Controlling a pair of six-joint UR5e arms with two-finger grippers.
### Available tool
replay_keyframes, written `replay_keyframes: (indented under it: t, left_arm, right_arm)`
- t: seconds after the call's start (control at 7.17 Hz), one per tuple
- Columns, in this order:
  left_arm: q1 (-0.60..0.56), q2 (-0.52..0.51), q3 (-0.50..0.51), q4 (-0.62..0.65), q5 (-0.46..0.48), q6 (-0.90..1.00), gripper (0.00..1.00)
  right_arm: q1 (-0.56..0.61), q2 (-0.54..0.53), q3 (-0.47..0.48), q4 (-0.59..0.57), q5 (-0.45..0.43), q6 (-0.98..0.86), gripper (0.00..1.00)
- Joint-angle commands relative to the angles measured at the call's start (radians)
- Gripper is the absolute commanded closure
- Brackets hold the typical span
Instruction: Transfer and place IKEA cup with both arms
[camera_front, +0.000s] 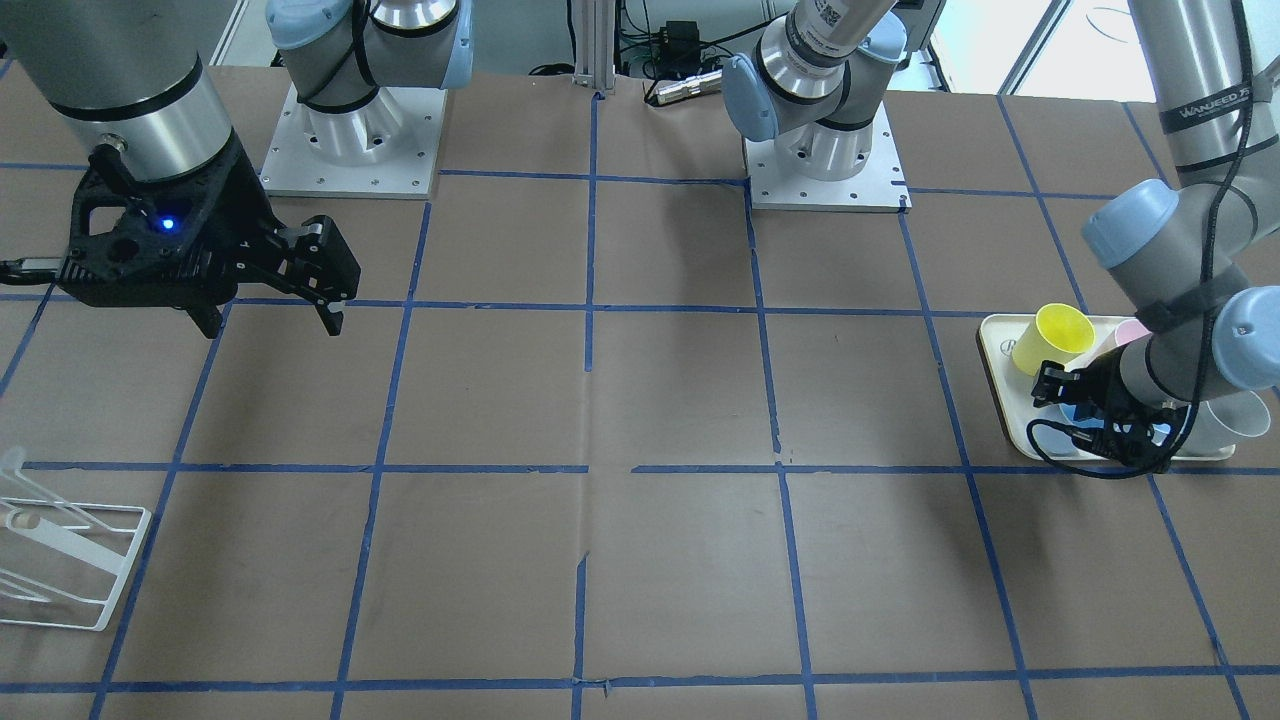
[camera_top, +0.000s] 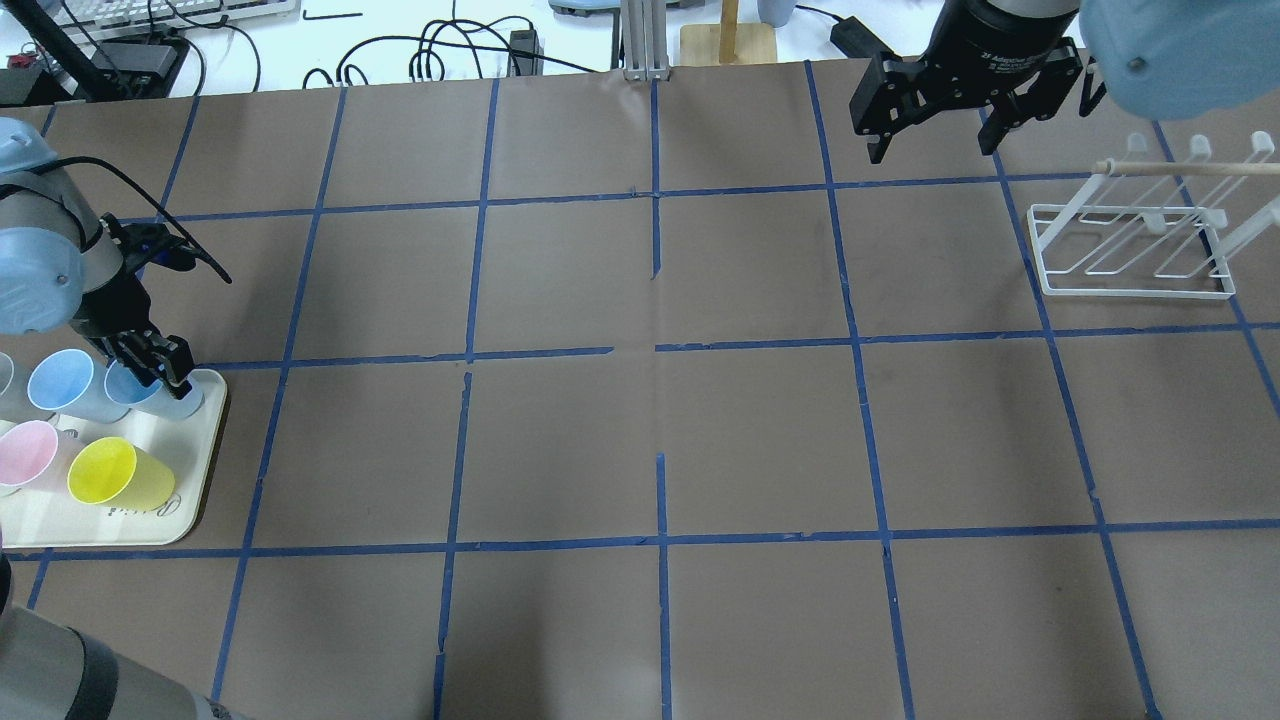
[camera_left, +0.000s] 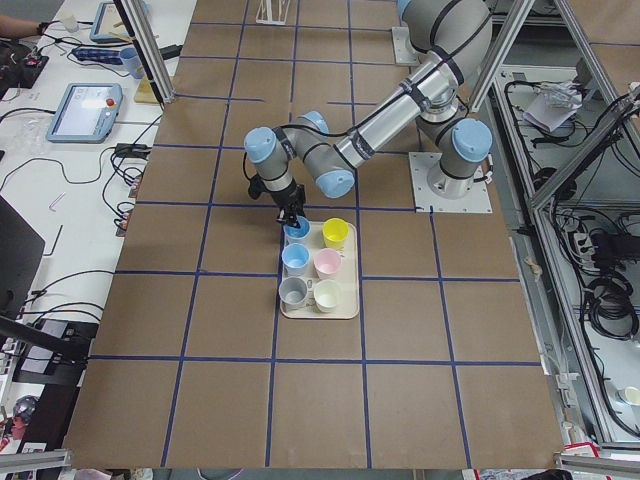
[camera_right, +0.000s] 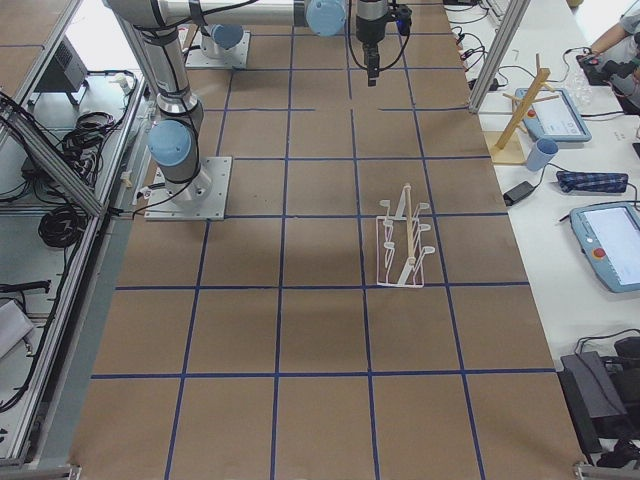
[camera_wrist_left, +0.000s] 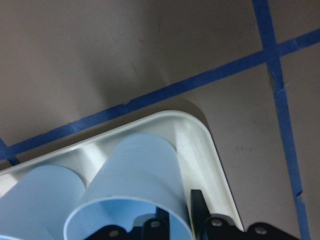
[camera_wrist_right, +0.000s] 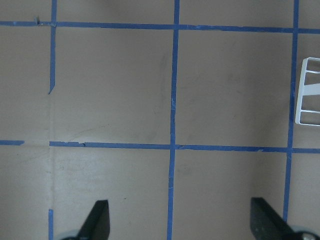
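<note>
The IKEA cup, pale blue, stands in the far corner of a cream tray at the table's left end. It also shows in the left wrist view. My left gripper reaches down onto it. In the left wrist view the gripper has one finger inside the rim and one outside, opening around the cup wall. A second blue cup stands beside it. My right gripper hangs open and empty over the far right of the table, also seen in the front view.
A yellow cup and a pink cup share the tray, with other pale cups behind them. A white wire rack stands at the right end, near the right gripper.
</note>
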Motion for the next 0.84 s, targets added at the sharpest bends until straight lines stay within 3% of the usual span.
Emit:
replay_keyframes:
  t: [0.0,0.28,0.56,0.7]
  left_arm:
    - [-0.010,0.046,0.031,-0.059,-0.041,-0.005,0.04]
    - [-0.024,0.116,0.122,-0.203,-0.140,-0.117,0.03]
    - [-0.165,0.186,0.286,-0.414,-0.176,-0.361,0.00]
    - [-0.260,0.210,0.325,-0.445,-0.174,-0.414,0.00]
  right_arm:
    - [0.000,0.002,0.000,0.001,0.000,-0.001,0.00]
    - [0.000,0.002,0.002,0.001,0.000,-0.001,0.00]
    - [0.000,0.002,0.000,0.001,0.000,-0.001,0.00]
    - [0.001,0.002,0.000,0.001,0.000,-0.001,0.00]
